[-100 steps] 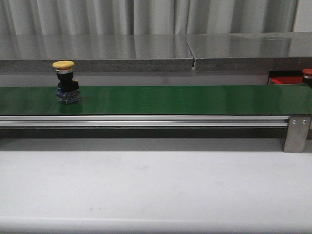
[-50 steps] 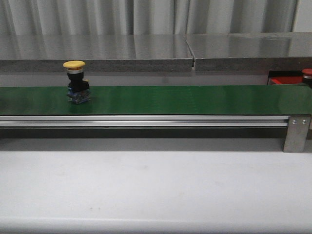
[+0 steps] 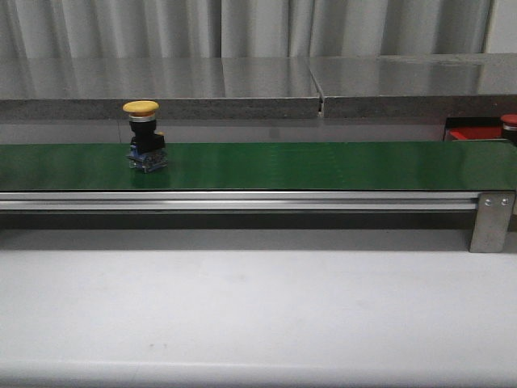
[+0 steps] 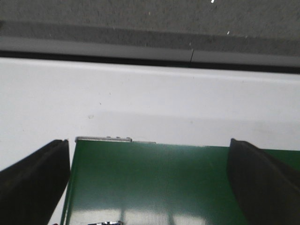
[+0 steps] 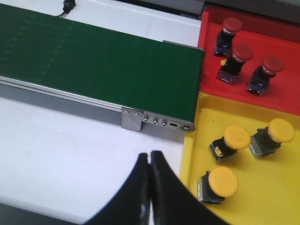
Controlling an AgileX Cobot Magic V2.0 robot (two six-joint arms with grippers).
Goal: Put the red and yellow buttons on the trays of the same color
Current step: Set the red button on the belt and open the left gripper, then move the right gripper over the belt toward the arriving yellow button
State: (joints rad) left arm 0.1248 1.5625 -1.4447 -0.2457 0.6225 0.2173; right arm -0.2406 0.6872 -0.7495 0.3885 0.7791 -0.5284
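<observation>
- Yellow button (image 3: 143,136) upright on the green belt (image 3: 307,165), toward its left part in the front view, yellow cap on top, black body with a blue base below.
- Touched by no claw; neither arm visible in the front view.
- Red tray (image 5: 276,40) past the belt's right end, holding three red buttons: one (image 5: 227,33) nearest the belt, a second (image 5: 236,61) just beside it, a third (image 5: 263,72) close by; all standing upright.
- Yellow tray (image 5: 272,197) edge to edge with the red tray, also at the belt's end, holding three yellow buttons: one (image 5: 230,142), another (image 5: 274,135) near it, a third (image 5: 216,185) apart from the pair; all standing upright.
- In the front view, only a sliver of the red tray and one red cap (image 3: 509,121) visible at the far right edge.
- Right claw (image 5: 150,187) clenched, the two dark fingers pressed together with nothing between them, hanging over the white desk (image 5: 61,154) just before the belt's metal end bracket (image 5: 157,121).
- Left claw (image 4: 150,187) released, dark fingers (image 4: 33,183) spread wide at either side, over the other end of the belt, nothing held.
- Aluminium rail (image 3: 242,200) along the belt's front edge; grey curtain (image 3: 242,28) behind.
</observation>
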